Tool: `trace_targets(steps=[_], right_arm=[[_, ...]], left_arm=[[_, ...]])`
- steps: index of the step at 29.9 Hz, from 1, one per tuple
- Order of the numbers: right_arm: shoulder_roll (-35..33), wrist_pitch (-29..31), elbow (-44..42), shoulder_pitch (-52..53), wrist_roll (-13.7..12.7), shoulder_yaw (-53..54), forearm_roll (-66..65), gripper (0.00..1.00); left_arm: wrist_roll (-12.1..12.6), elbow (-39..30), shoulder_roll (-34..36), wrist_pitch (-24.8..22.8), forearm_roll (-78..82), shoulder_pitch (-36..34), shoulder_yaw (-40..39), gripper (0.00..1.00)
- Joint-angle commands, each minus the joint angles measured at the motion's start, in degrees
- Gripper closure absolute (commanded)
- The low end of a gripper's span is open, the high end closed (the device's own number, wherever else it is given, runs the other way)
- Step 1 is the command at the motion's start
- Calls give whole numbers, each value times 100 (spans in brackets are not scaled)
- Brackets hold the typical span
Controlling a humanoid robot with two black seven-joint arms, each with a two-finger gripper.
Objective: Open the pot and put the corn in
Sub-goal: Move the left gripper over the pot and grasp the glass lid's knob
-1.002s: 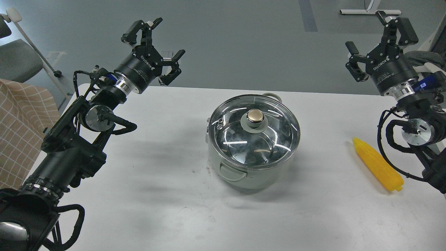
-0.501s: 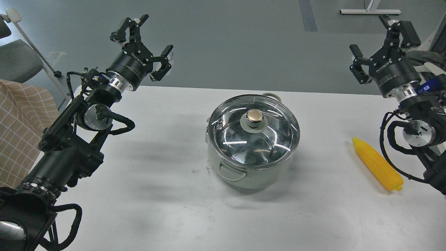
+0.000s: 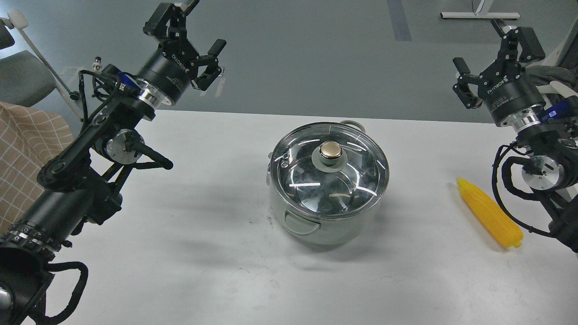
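The pale grey-green pot (image 3: 325, 225) stands in the middle of the white table, closed by a round glass lid (image 3: 329, 174) with a gold knob (image 3: 331, 150). The yellow corn (image 3: 489, 212) lies flat on the table to the pot's right, below my right arm. My left gripper (image 3: 198, 22) is open and empty, held high beyond the table's far left edge. My right gripper (image 3: 492, 43) is open and empty, held high at the far right, above and behind the corn.
The white table (image 3: 203, 253) ends at its far edge just behind the pot. A checked tan cloth (image 3: 22, 149) and a grey chair (image 3: 22, 76) are at the left, beside my left arm. Grey floor lies beyond.
My left gripper has risen. My right gripper shifted slightly down and right. Pot, lid and corn have not moved.
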Motion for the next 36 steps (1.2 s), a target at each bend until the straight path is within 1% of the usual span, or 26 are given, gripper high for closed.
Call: trace_targets(steps=[1,3,7,9,11,12,13,15,16,17,18,19,21,25,31,36], right_arm=[[5,9,13,-25,-2,0,0,0],[5,0,13,-34,-2,0,0,0],[-3,0,22,-43,-2,0,0,0],[-3,0,22,-43,-2,0,8,0],[-3,0,31,-52,-2,0,8,0],[-3,0,31,-52,-2,0,8,0],[-3,0,31,-69,-2,0,8,0],[-3,0,49,-104,-2,9,8,0],[-3,0,57,-122,-2,9,8,0],[-3,0,57,-122,-2,9,8,0],[-3,0,57,-131,-2,9,8,0],[-3,0,57,-131,-2,9,8,0],[5,0,57,-139,-2,9,8,0],[5,0,57,-175,-2,9,8,0],[23,0,66,-236,-2,9,8,0],[23,0,66,-254,-2,18,8,0]], left_arm=[[7,-607,136,6,1375,-98,1,2],[-1,-792,171,6,1861,-142,1,2],[-19,-1661,198,14,3738,-160,19,2],[-28,-1856,189,14,4348,-177,28,2],[-115,-2049,198,23,5279,-247,36,2],[-246,-2093,189,23,5926,-343,80,2],[-430,-2094,171,32,6524,-492,246,2],[-633,-2094,189,58,7020,-677,501,2],[-808,-2085,189,180,7405,-809,798,2],[-862,-2085,189,286,7557,-854,966,2],[-924,-2085,215,504,7820,-906,1307,2],[-933,-2085,241,681,8022,-950,1650,2],[-933,-2068,329,787,8286,-1047,2038,2],[-942,-1989,356,805,8694,-1179,2549,2],[-933,-1453,207,823,8694,-1197,2910,2],[-933,-1312,75,823,8694,-1153,3086,2]])
